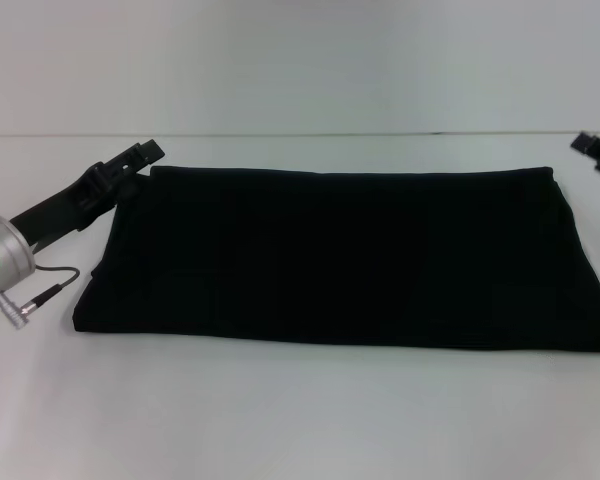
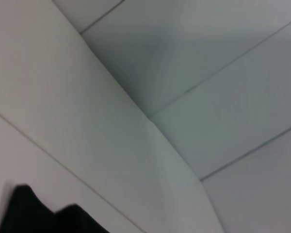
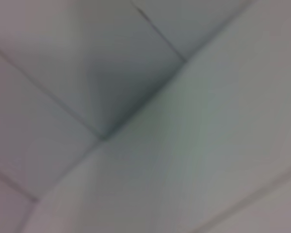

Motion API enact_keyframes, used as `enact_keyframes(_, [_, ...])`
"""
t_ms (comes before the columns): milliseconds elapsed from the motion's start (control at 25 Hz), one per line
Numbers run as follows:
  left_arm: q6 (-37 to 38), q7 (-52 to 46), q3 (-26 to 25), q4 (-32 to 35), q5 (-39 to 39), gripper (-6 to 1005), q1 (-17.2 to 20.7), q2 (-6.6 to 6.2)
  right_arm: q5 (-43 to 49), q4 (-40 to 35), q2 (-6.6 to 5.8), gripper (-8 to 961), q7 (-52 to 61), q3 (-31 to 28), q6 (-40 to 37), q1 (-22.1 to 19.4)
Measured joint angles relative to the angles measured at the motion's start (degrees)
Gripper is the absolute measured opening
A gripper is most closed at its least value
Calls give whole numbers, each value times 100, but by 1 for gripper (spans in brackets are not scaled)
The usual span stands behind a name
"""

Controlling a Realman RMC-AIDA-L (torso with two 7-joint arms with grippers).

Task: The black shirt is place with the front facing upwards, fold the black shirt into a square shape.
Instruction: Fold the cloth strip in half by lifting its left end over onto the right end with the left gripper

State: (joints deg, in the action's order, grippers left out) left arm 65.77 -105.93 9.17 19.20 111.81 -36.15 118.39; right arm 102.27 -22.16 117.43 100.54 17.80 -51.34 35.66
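Black shirt [image 1: 345, 260] lies flat on the white table [image 1: 280, 420], folded into a wide rectangle, no lettering showing. My left gripper [image 1: 145, 153] sits at the shirt's far left corner, low over the table; can't tell if its fingers are apart or together. My right gripper [image 1: 598, 150] is just beyond the far right corner, mostly cut off, state unclear.

One black shirt [image 1: 340, 262] (two grippers)

You see a plain black shirt [image 1: 340, 260] on a white table [image 1: 280, 420]; the left gripper [image 1: 140, 156] is black.
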Motion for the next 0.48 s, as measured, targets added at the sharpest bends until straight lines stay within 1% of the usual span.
enact_keyframes(80, [252, -317, 111, -3, 39, 865, 80, -110, -343, -2, -20, 658, -747, -2, -757, -186])
enact_keyframes(120, [406, -591, 261, -3, 54, 883, 151, -213, -447, -2, -20, 663, -1227, 0, -1207, -280])
enact_keyframes(240, [775, -1262, 707, 15, 70, 885, 375, -475, -439, -2, -21, 675, -2584, 99, -2390, -499])
enact_keyframes(320, [1084, -1586, 850, 76, 80, 886, 555, -615, -237, -12, -21, 712, -3195, 280, -2847, -574])
enact_keyframes(360, [1241, -1776, 873, 139, 113, 887, 657, -664, -94, -28, -18, 730, -3434, 393, -2964, -598])
enact_keyframes(480, [1619, -2383, 884, 527, 421, 889, 929, -742, 304, -62, 29, 785, -3949, 662, -3077, -598])
